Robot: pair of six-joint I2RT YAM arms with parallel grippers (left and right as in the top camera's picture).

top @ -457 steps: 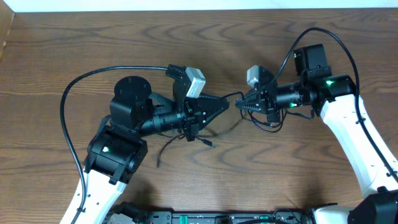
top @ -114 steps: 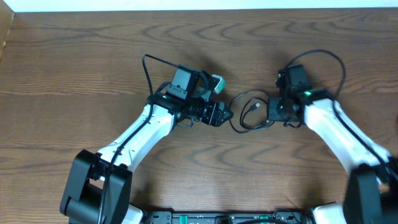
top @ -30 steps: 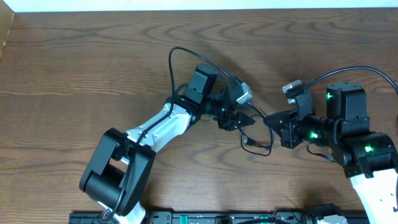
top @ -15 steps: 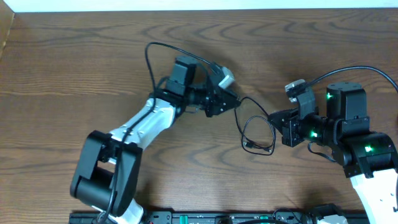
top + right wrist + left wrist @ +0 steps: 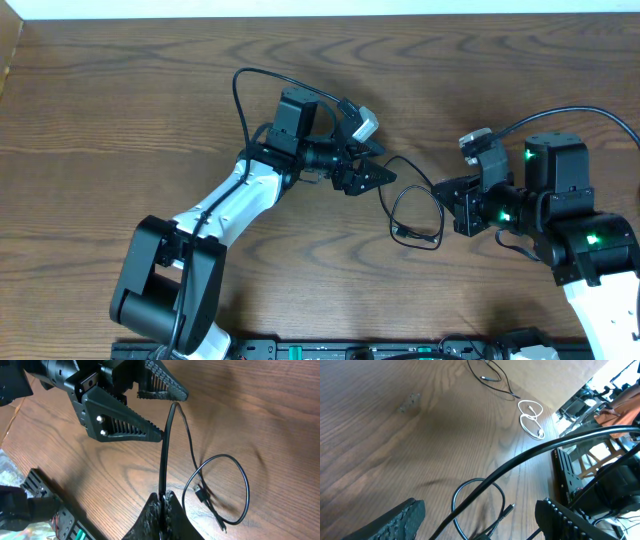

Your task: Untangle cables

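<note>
The black cable runs slack from my right gripper, which is shut on it, up to the left gripper. That gripper is open, and the cable passes between its spread fingers without being pinched. The rest of the black cable hangs as a loop above the table below the two grippers, its plug inside the loop. In the overhead view the left gripper and right gripper face each other closely. A white cable lies coiled farther off in the left wrist view.
Another thin black cord lies far off on the wooden table. The left arm's thick wire arcs above its wrist. A dark rack stands past the table edge.
The left gripper, shut on the black cable half a second ago, has opened its jaws and let go. The right arm has stayed put, still holding the cable.
</note>
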